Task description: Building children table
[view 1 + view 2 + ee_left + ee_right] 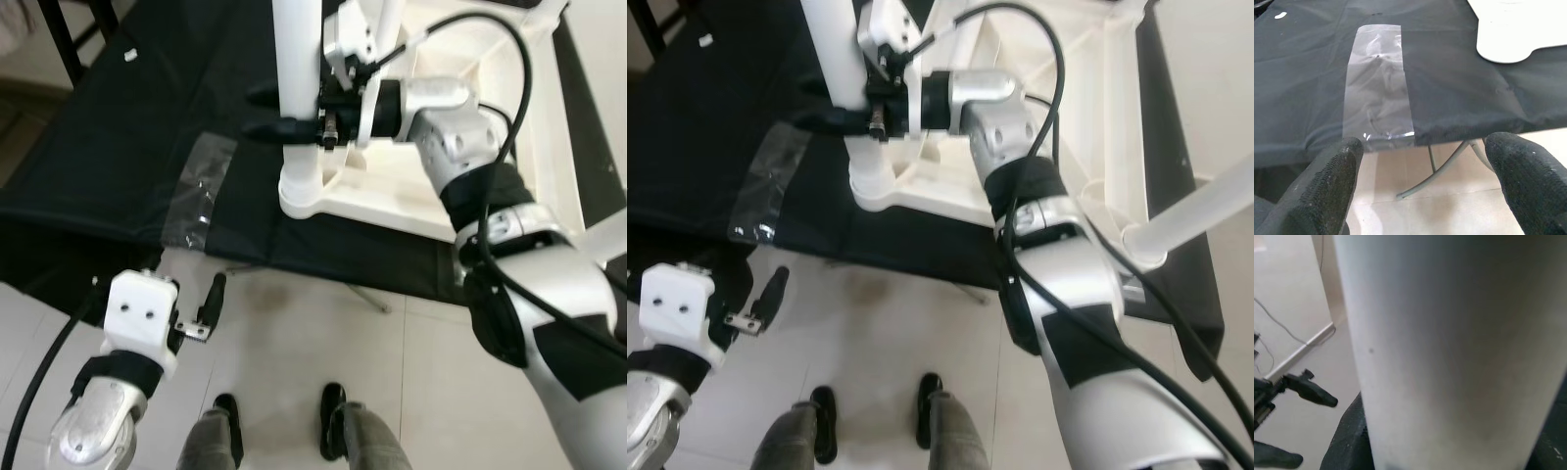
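A white plastic children's table (470, 201) lies upside down on a black cloth (127, 147). A white leg (297, 78) stands upright in its near corner socket (304, 191). My right gripper (263, 111) is shut on this leg just above the socket, one black finger on each side; up close the leg (1449, 347) sits between my dark fingers (1347, 440). A second white leg (1205, 211) sticks out at the right. My left gripper (211, 304) hangs low in front of the cloth's edge, open and holding nothing, its fingertips (1327, 186) spread wide.
A patch of clear tape (1378, 83) is stuck on the cloth near its front edge. A thin metal support leg (362, 299) shows under the cloth on the tiled floor. Two grey legs with black feet (230, 431) stand below me. A dark chair frame (69, 39) is at the back left.
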